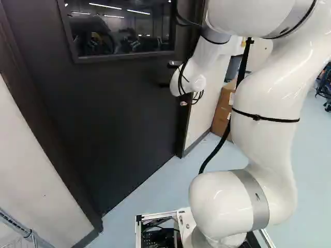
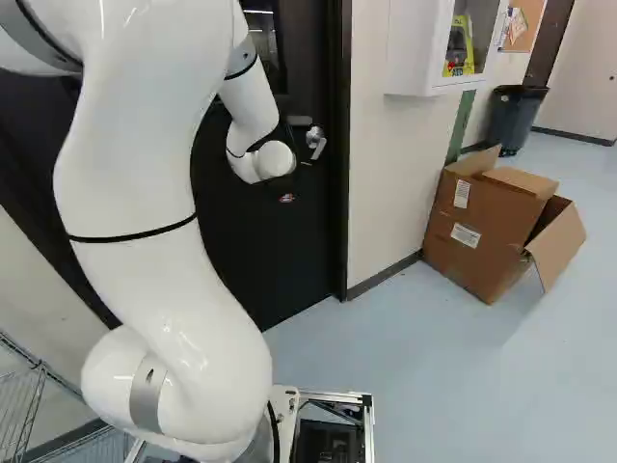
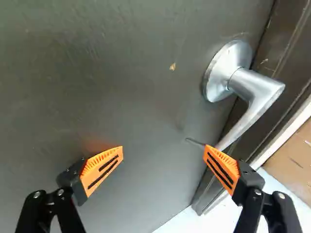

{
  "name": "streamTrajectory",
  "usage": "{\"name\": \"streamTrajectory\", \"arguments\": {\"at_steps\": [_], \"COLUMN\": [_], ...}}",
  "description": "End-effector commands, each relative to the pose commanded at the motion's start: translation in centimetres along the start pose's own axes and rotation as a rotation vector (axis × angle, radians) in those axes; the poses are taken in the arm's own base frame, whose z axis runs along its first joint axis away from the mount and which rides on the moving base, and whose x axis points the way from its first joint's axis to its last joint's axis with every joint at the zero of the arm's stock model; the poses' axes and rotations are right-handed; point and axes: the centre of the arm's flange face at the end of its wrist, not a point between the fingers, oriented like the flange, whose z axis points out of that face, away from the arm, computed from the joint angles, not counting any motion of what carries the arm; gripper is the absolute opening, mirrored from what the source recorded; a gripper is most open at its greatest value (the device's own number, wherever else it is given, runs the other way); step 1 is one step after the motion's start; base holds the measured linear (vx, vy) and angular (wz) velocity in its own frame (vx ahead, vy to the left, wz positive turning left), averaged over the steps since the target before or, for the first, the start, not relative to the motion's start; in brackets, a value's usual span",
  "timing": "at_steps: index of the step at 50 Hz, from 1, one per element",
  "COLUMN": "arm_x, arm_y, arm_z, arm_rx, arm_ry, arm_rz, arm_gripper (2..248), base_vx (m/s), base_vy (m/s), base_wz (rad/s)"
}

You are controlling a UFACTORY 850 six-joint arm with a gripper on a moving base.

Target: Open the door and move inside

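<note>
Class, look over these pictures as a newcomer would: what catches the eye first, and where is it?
The big white arm dominates, rising from the foot of both base views in front of a dark door. In the wrist view, the two bright orange pads stand wide apart before that door, with the silvery lever handle beside them. At the right of the right base view, an open cardboard box sits on the pale floor.

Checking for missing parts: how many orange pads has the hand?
2, on opposite sides of the open hand: one pad by the lever, the other pad farther from it, against the door.
</note>
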Motion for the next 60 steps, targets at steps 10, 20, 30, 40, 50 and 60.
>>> {"name": "streamTrajectory", "arguments": {"at_steps": [10, 20, 30, 40, 50, 60], "arm_x": [-1.0, -1.8, -1.8, -1.0, -0.6, -0.3], "arm_y": [0.1, 0.2, 0.2, 0.1, 0.4, 0.8], "arm_z": [0.6, 1.1, 1.1, 0.3, -1.8, -4.2], "arm_rx": [0.000, -0.001, -0.001, -0.001, -0.012, -0.028], "arm_ry": [-0.020, -0.037, -0.037, -0.021, -0.005, 0.013], "arm_rz": [0.004, 0.007, 0.007, 0.005, 0.006, 0.010], "arm_gripper": [247, 247, 247, 247, 247, 247], "base_vx": [0.000, 0.000, 0.000, 0.000, 0.000, 0.000], "base_vy": [0.000, 0.000, 0.000, 0.000, 0.000, 0.000], "base_wz": [0.000, 0.000, 0.000, 0.000, 0.000, 0.000]}}
